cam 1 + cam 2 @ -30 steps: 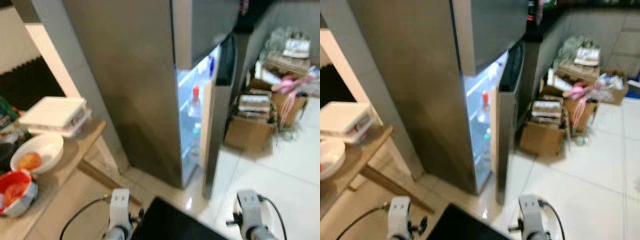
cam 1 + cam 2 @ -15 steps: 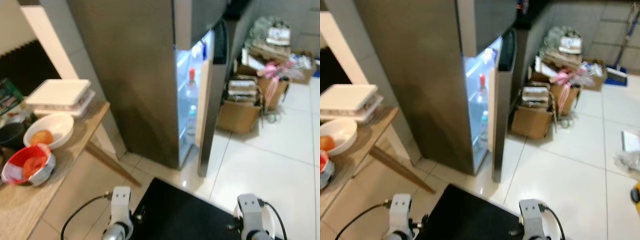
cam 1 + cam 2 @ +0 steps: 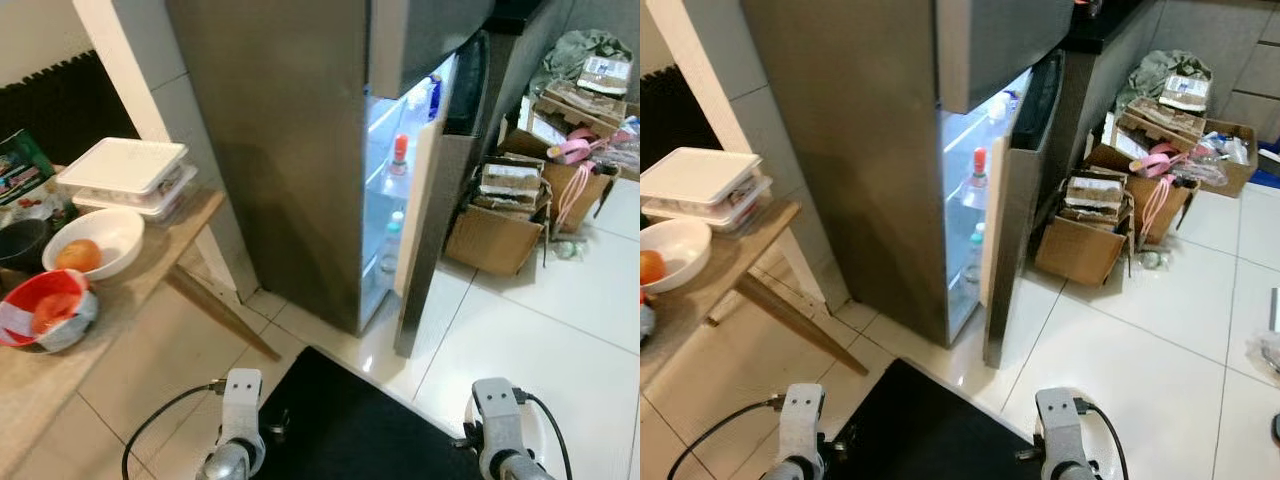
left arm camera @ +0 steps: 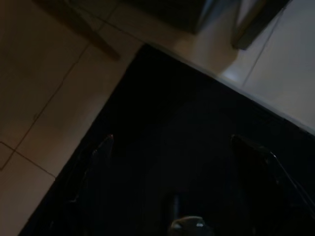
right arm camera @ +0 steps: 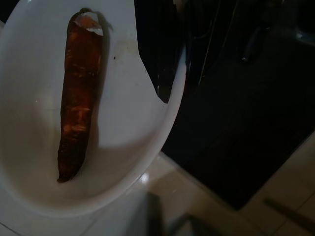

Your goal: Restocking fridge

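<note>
Silver wrists [image 3: 241, 395], black cables [image 3: 160, 425]

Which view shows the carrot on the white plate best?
The right wrist view: the carrot lies lengthwise on the white plate, close and unobstructed. In the left eye view just a sliver of the plate's rim shows beside the right arm; the carrot cannot be made out.

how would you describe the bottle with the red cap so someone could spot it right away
Start at the tall grey fridge, whose lower door stands ajar with the lit interior showing through the gap. Inside that gap stands a clear bottle. Its red cap sets it apart from the smaller bottle below it, which has a pale cap.
</note>
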Available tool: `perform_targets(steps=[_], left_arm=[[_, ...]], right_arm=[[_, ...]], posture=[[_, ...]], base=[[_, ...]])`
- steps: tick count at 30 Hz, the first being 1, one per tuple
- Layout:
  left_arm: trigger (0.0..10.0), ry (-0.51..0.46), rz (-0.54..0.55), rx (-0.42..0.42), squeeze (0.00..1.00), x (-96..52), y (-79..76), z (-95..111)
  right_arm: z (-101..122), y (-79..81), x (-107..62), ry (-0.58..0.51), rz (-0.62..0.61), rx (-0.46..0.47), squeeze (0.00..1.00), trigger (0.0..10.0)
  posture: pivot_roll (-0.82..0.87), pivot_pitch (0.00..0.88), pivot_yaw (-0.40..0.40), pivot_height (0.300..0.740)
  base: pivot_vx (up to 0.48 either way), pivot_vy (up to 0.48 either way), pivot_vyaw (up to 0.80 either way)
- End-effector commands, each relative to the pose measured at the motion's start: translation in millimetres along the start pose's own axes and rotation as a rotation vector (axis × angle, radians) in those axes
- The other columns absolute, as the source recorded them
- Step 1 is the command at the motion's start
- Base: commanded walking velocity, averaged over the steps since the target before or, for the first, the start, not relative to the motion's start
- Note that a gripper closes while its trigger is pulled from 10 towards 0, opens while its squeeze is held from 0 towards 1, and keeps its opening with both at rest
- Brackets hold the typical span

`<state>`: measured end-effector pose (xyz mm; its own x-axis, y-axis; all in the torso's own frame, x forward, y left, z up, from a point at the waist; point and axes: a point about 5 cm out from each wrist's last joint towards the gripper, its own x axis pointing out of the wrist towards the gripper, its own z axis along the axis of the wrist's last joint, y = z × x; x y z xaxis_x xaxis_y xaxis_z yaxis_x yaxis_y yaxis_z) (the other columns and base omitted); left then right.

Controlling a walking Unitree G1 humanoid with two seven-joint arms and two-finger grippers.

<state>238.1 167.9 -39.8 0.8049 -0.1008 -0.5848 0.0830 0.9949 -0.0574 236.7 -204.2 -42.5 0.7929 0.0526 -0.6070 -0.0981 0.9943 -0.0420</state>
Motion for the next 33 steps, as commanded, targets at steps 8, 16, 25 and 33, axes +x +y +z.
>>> perform_targets(steps=[8,16,25,33], left_arm=[[10.0,0.005,0.024,0.02,0.0,-2.5,7.2,-4.3],[10.0,-0.005,0.02,0.013,0.0,-2.1,5.7,-2.2],[10.0,0.022,0.012,0.018,0.0,-2.7,5.2,-6.7],[10.0,0.01,0.013,0.008,0.0,-0.6,6.9,0.2]], right_arm=[[-4.5,1.6,-1.4,0.006,-0.001,0.01,0.0,10.0],[-4.1,5.8,-0.3,0.012,0.024,-0.008,0.0,10.0],[-3.6,9.6,0.5,0.016,0.043,-0.03,0.0,10.0],[-2.2,7.0,1.0,0.021,0.035,-0.03,0.0,10.0]], posture=[[0.03,0.064,0.069,0.74],[0.04,0.054,0.067,0.74],[0.04,0.041,0.065,0.74],[0.04,0.064,0.062,0.74]], base=[[0.0,0.0,0.0],[0.0,0.0,0.0],[0.0,0.0,0.0],[0.0,0.0,0.0]])
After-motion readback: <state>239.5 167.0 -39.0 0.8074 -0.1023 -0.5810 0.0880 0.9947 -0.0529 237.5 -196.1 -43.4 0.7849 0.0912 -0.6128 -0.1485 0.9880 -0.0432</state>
